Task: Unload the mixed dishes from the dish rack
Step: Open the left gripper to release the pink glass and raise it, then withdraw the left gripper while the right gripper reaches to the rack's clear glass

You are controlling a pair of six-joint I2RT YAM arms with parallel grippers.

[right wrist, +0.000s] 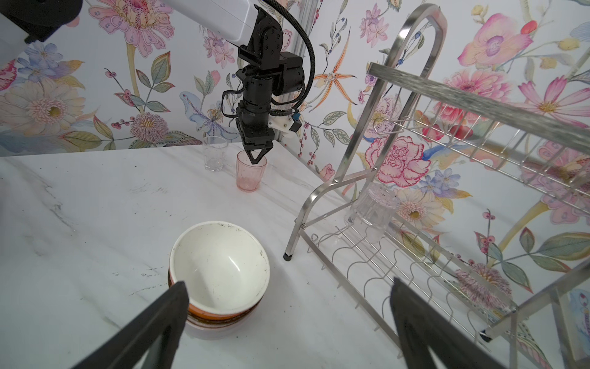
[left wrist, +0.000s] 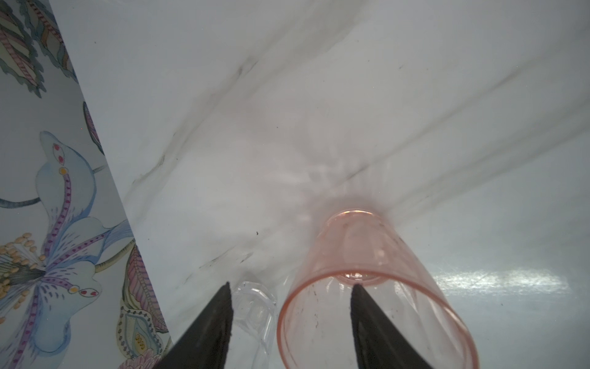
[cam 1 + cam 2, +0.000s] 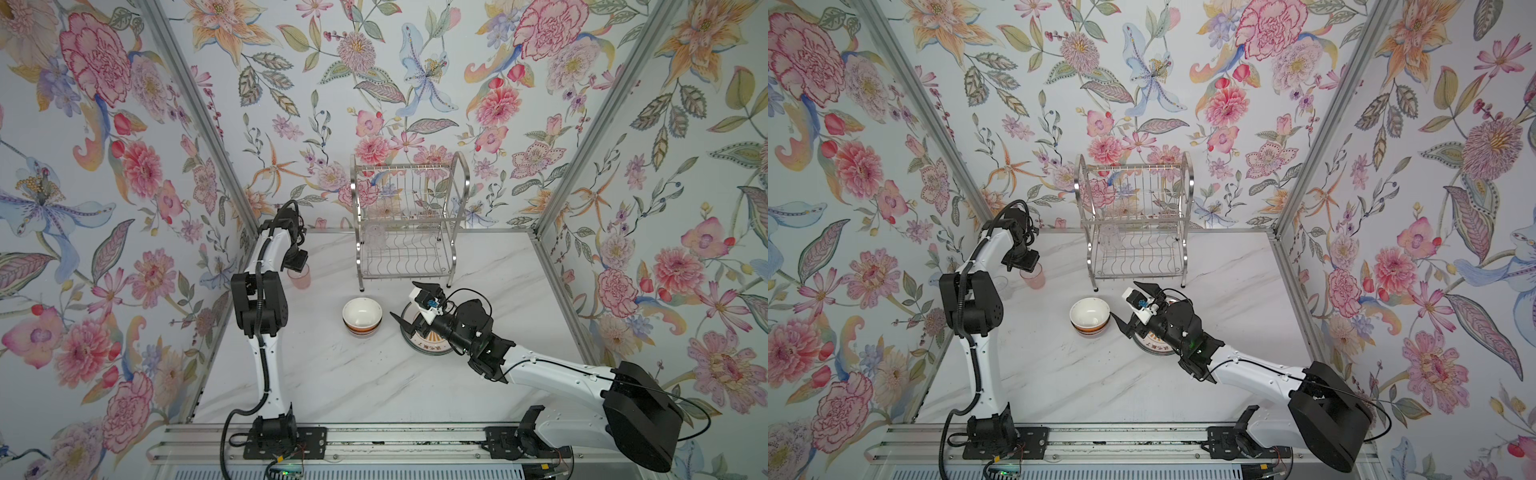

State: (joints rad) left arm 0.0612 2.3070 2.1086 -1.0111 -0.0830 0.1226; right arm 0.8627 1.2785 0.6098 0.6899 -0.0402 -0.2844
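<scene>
The left gripper is spread over the pink cup (one finger inside); the right gripper is spread too.

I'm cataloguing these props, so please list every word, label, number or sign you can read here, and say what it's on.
Rim of the plate: a ring of dark characters, too small and too covered by the arm to read.
Nothing else in any view shows lettering, numbers or signs.
</scene>
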